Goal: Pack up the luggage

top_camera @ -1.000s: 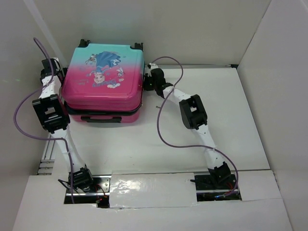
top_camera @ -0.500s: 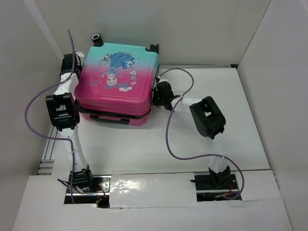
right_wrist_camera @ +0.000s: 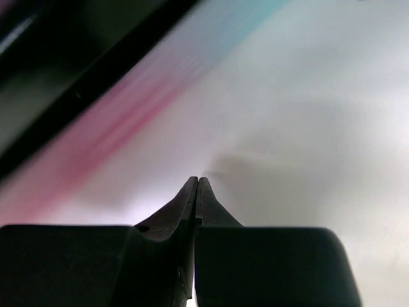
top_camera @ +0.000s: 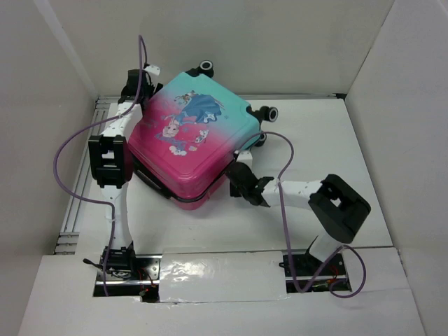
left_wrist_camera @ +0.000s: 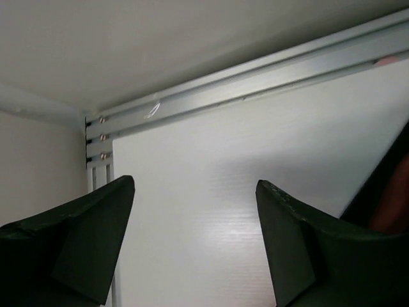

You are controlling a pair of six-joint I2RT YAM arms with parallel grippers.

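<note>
Luggage (top_camera: 187, 143), closed with its printed pink-to-teal shell facing up, lies on the far left part of the white worktop (top_camera: 336, 147), turned so that its corners point diagonally. Two of its black-and-white wheels (top_camera: 271, 113) stick out at the far right corner, and a black handle (top_camera: 150, 181) shows along its near left edge. In the right wrist view the shell is only a blurred pink and teal band (right_wrist_camera: 128, 105) with dark trim above it. The right end effector (top_camera: 239, 175) sits close against the near right side of the case; whether it touches cannot be told. Its fingers are pressed together (right_wrist_camera: 197, 182) with nothing between them. The left end effector (top_camera: 133, 85) is at the far left corner of the case, beside the shell. Its fingers stand well apart (left_wrist_camera: 195, 187) over bare worktop, gripping nothing, and a dark and reddish sliver of the case shows at the right edge of that view. An aluminium rail (left_wrist_camera: 255, 80) runs along the base of the wall beyond it. Purple cables (top_camera: 61, 157) loop from both arms.
</note>
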